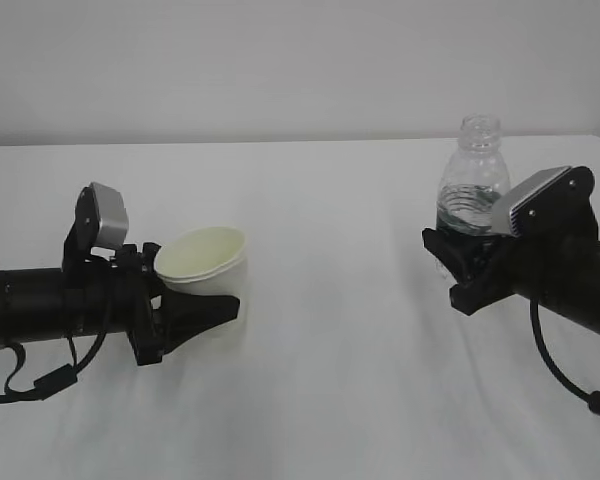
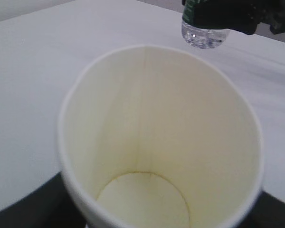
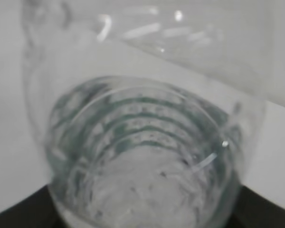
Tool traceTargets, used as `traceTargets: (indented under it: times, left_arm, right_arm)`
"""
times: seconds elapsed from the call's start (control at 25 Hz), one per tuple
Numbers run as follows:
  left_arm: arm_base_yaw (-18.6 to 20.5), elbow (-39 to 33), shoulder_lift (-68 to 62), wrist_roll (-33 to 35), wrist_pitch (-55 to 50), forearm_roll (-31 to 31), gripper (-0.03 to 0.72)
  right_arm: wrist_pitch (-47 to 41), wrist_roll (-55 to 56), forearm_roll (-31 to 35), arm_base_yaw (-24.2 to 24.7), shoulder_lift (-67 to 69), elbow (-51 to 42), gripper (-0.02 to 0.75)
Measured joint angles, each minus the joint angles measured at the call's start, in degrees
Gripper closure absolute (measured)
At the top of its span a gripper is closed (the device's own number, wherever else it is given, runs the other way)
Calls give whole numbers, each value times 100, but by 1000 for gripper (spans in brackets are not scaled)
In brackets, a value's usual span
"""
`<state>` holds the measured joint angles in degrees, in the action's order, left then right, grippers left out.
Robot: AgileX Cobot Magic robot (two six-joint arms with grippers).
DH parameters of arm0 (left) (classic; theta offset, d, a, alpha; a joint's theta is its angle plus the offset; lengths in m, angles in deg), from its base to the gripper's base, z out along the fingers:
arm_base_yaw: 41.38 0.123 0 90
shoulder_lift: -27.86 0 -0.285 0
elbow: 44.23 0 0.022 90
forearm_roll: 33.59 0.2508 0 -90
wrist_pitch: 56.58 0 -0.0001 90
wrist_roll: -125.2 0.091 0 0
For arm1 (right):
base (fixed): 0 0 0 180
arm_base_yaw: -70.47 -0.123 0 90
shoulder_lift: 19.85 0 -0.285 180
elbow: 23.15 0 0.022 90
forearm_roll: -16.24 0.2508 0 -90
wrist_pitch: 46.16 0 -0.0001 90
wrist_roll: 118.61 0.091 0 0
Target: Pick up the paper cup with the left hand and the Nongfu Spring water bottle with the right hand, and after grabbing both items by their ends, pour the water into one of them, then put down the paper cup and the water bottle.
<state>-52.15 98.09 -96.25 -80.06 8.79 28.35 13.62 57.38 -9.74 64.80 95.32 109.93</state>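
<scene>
Two things are in my grip above the white table (image 1: 330,400), and I take the table as my landmark. Largest first: my right hand (image 1: 460,270) is clamped on the Nongfu Spring water bottle (image 1: 472,185) low on its body, holding it upright over the table's right side, neck uppermost and uncapped. The left wrist view shows its base clear of the cloth, so it hangs a little above the surface. The water (image 3: 142,190) sits low in it, visible through the ribbed clear wall. I judge the bottle moderately light, with thin plastic that will dent if I squeeze harder, and smooth enough to slip. With the grip low, the neck swings wide when I tip, and the shifting liquid will tug at my hold.

Smaller: my left hand (image 1: 195,310) is clamped on the paper cup (image 1: 202,258) near its bottom end, over the table's left side, well apart from the bottle. The cup is tilted, its mouth turned up and away from the bottle. Its cream inside looks dry and empty. It weighs almost nothing and is soft; too much pressure would crease its wall, so the stiffer base is the right place to hold.
</scene>
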Motion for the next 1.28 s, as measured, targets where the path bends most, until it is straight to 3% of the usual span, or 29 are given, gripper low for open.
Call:
traceTargets:
  times: [0.16, 0.68, 1.08, 1.28]
  left_arm:
    - [-145, 0, 0, -14, 0, 271, 208]
    - [-1004, 0, 0, -14, 2, 316, 208]
    - [-1621, 35, 0, 275, 12, -50, 208]
    - [-1690, 35, 0, 404, 12, -167, 208]
  right_arm:
    - [0, 0, -367, 0, 0, 0, 311]
    - [0, 0, -1325, 0, 0, 0, 311]
    - [0, 0, -1608, 0, 0, 0, 311]
    - [0, -95, -1701, -143, 0, 0, 311]
